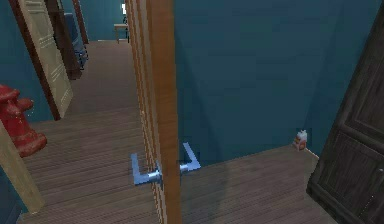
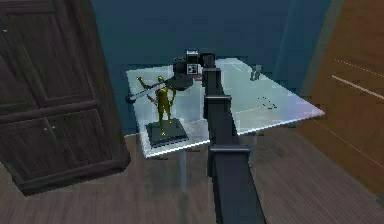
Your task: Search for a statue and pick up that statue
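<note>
In the arm side view a yellow-green statue (image 2: pixel 162 103) of a standing figure rises from a dark square base on a glass-topped table (image 2: pixel 262 112), near the table's left end. My arm's dark bar climbs from the bottom edge to the table. The gripper (image 2: pixel 150 92) sits at its far end, with thin fingers (image 2: pixel 143 96) reaching left across the statue's upper body. The statue stands on the table at the gripper, so I cannot tell whether it holds anything.
A dark wooden cabinet (image 2: pixel 50 100) stands left of the table and a wooden door (image 2: pixel 350 90) to its right. A small grey object (image 2: pixel 256 72) sits at the table's back. In the forward view a wooden door edge (image 1: pixel 155 90) splits a corridor from a teal wall (image 1: pixel 260 70); a red object (image 1: pixel 15 120) sits at the left.
</note>
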Controlling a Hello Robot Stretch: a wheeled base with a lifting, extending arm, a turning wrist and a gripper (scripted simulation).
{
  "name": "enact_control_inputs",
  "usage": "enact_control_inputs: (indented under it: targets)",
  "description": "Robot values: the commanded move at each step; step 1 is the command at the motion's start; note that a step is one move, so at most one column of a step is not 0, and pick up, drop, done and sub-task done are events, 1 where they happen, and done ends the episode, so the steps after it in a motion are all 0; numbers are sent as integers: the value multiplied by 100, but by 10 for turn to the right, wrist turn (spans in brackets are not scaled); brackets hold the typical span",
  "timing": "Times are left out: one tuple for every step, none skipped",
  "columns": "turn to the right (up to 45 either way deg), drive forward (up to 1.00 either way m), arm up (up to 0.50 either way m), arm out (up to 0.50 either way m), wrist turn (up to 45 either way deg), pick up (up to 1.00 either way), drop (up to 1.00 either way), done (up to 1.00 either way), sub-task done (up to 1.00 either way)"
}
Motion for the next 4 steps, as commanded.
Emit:
enact_control_inputs:
  targets:
    - [0, 0, -30, 0, 0, 0, 0, 0, 0]
    - [0, 0, 0, 0, 0, 100, 0, 0, 0]
    - [0, 0, 10, 0, 0, 0, 0, 0, 0]
    - [0, 0, 0, 0, 0, 0, 0, 100, 0]
